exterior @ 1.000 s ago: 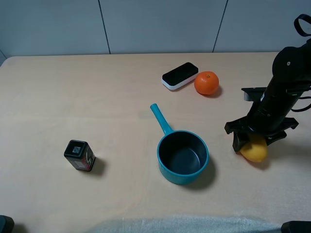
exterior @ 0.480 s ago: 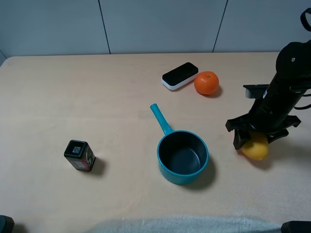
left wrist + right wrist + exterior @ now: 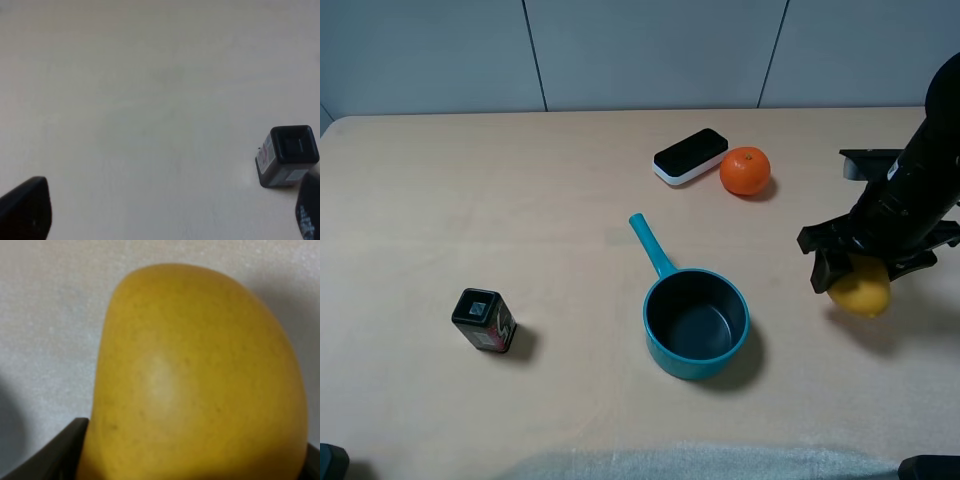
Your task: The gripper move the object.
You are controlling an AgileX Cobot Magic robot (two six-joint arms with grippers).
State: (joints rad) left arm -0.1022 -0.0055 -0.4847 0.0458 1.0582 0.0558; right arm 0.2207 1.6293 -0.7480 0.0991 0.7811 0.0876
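The yellow oblong object (image 3: pixel 861 293) is held in my right gripper (image 3: pixel 865 272) at the right side of the table, lifted a little above the surface with its shadow beneath. It fills the right wrist view (image 3: pixel 200 375), with dark fingers (image 3: pixel 45 455) at either side of it. My left gripper (image 3: pixel 165 210) is open over bare table; only its two fingertips (image 3: pixel 25 207) show, and it is out of the exterior high view.
A teal saucepan (image 3: pixel 695 320) stands at centre, handle pointing back left. An orange (image 3: pixel 745 170) and a black-and-white case (image 3: pixel 691 155) lie at the back. A small dark box (image 3: pixel 482 320) stands at the left, and shows in the left wrist view (image 3: pixel 287 155).
My right gripper has lifted the yellow object straight up off the table. The left arm has not visibly moved.
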